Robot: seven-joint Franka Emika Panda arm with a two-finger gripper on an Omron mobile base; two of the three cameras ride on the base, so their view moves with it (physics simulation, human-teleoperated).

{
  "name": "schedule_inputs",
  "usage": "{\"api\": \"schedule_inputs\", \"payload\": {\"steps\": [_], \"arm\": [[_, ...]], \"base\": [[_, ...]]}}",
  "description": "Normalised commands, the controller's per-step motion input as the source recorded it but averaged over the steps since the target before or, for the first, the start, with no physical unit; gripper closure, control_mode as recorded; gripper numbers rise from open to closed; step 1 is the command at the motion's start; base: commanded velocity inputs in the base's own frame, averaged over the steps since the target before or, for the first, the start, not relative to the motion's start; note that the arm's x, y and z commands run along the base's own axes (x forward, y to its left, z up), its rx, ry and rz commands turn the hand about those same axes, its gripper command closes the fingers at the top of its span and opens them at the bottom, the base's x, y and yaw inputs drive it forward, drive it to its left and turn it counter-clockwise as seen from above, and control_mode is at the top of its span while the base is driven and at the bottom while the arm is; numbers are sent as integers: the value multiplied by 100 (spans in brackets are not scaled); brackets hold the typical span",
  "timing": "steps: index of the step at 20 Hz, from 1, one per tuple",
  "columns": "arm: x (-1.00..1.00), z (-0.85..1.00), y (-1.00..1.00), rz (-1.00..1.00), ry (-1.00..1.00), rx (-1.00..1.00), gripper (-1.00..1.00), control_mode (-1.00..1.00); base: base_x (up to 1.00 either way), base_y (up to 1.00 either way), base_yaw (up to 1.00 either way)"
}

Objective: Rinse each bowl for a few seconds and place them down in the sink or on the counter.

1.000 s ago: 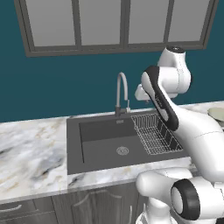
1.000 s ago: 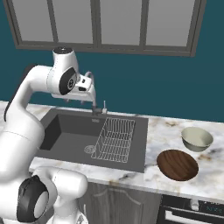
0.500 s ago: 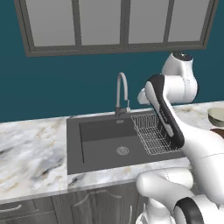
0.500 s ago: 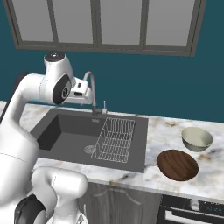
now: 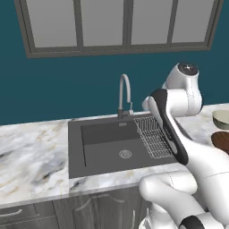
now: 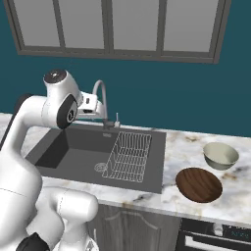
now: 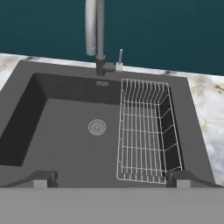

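Two bowls sit on the counter [image 6: 186, 147] right of the sink [image 6: 59, 147]: a pale cream-green bowl [image 6: 220, 156] [image 5: 221, 118] and, nearer the front edge, a dark reddish-brown bowl [image 6: 198, 185] [image 5: 221, 141]. My gripper [image 7: 111, 179] hangs high over the sink, looking down into the basin [image 7: 65, 131]. Its fingertips [image 7: 41, 178] stand wide apart with nothing between them, so it is open. In the right base view the hand [image 6: 89, 104] is up beside the faucet [image 6: 101, 95], well left of both bowls.
A wire dish rack [image 7: 146, 131] fills the right part of the basin, beside the round drain [image 7: 97, 127]. The curved chrome faucet [image 7: 98, 35] and its small lever [image 7: 119, 59] rise at the back rim. A stove front [image 6: 215, 235] lies below the bowls.
The arm has dropped a little and pulled back over the sink. The jaws spread wider early in this second and have stayed that way.
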Motion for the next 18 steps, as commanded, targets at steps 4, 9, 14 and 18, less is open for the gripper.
{"api": "schedule_inputs", "payload": {"steps": [4, 9, 14, 18], "arm": [[9, -4, -14, 5, -6, -3, -100, -100], [10, -7, -30, 15, -15, 0, -100, -100], [14, -15, -27, 15, -14, 3, -100, -100], [27, -29, -18, 7, -11, 0, -100, -100]], "base": [[0, 0, 0], [0, 0, 0], [0, 0, 0], [0, 0, 0]]}}
